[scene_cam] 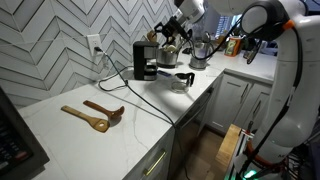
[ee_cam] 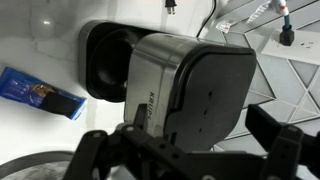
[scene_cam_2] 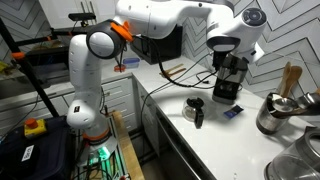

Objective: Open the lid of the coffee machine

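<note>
The black coffee machine (scene_cam: 146, 60) stands against the tiled wall on the white counter and shows in both exterior views (scene_cam_2: 228, 78). In the wrist view I look down on its body (ee_cam: 150, 80) and its dark flat lid (ee_cam: 205, 85), which is still shut. My gripper (scene_cam: 168, 35) hovers just above the machine's top (scene_cam_2: 232, 50). In the wrist view its fingers (ee_cam: 200, 122) are spread wide on either side of the lid and hold nothing.
A glass carafe (scene_cam: 182, 80) (scene_cam_2: 195, 110) stands in front of the machine. A blue packet (ee_cam: 40, 95) (scene_cam_2: 232, 112) lies beside it. A steel kettle (scene_cam_2: 272, 115) and wooden utensils (scene_cam_2: 290, 80) are near. Wooden spoons (scene_cam: 95, 113) lie on the counter. A cord runs to the wall outlet (scene_cam: 95, 45).
</note>
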Tool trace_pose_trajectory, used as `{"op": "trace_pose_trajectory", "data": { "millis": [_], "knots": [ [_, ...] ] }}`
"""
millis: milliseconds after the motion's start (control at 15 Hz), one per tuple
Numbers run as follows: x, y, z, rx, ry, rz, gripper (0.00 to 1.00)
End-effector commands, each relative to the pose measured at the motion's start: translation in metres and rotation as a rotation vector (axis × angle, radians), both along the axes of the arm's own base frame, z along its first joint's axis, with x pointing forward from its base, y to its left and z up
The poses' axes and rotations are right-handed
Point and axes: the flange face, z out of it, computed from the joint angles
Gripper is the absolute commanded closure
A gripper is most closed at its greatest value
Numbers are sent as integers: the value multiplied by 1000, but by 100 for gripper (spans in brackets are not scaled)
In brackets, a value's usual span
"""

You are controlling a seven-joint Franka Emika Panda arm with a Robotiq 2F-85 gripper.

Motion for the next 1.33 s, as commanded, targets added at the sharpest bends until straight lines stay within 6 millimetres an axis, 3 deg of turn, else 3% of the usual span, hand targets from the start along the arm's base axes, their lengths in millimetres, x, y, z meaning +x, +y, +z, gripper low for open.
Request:
{"op": "trace_pose_trajectory", "data": {
  "millis": [0, 733, 1267],
  "knots": [
    [5, -2, -1, 20, -40, 5, 0],
    [8, 4, 8, 25, -104, 40, 0],
    [22, 30, 44, -39, -194, 132, 0]
  ]
}}
